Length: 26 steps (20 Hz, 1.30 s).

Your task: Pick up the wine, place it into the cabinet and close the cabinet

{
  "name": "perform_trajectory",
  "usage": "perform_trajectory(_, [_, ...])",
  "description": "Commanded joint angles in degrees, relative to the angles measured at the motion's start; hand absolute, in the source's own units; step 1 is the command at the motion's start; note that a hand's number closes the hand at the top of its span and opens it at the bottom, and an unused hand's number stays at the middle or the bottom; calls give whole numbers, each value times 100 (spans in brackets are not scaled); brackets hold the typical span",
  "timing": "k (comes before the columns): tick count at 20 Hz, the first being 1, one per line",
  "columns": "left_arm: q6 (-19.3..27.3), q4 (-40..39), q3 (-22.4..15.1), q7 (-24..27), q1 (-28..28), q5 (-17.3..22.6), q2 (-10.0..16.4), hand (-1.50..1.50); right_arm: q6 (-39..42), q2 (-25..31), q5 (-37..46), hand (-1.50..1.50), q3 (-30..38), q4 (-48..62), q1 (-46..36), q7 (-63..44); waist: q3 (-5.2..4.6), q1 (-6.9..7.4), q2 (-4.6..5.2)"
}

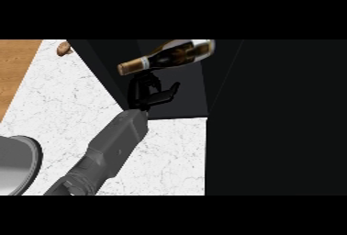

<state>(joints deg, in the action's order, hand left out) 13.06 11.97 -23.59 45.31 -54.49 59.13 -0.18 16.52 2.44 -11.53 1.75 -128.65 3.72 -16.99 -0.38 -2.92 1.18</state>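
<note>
The wine bottle (pixel 168 55) lies tilted on its side inside the dark cabinet (pixel 186 98), neck to the lower left and gold-labelled body to the upper right. My left hand (pixel 146 92) is just below the bottle's neck, at the end of a grey forearm that rises from the lower left. Its fingers (pixel 147 79) stretch up to the underside of the bottle and are not curled round it. The thumb (pixel 172 90) sticks out to the right. My right hand is nowhere in the view.
A wide black panel (pixel 278 114), apparently part of the cabinet, fills the right side. The white marble counter (pixel 61 105) lies to the left, with a wooden surface (pixel 15 69) beyond it. A grey metal basin (pixel 15 165) sits lower left, and a small brown object (pixel 64 47) upper left.
</note>
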Motion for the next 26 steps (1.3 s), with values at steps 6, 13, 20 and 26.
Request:
perform_trajectory(6, [-104, -20, 143, 1039, 164, -132, 17, -150, 79, -25, 193, -150, -84, -50, 194, 192, 34, 119, -70])
perform_trajectory(13, [140, 815, -118, 842, 688, -352, 169, -150, 9, 75, -51, -150, 23, -381, 255, -223, 39, 326, -160])
perform_trajectory(20, [426, 2634, -662, 85, 1411, -727, 630, -150, -185, 110, -51, -150, 129, -400, -20, -480, 42, 475, -198])
perform_trajectory(26, [815, 4835, -1207, -869, 2280, -1085, 1088, -150, -248, 207, -325, -150, 289, -510, -214, -751, 42, 417, -169])
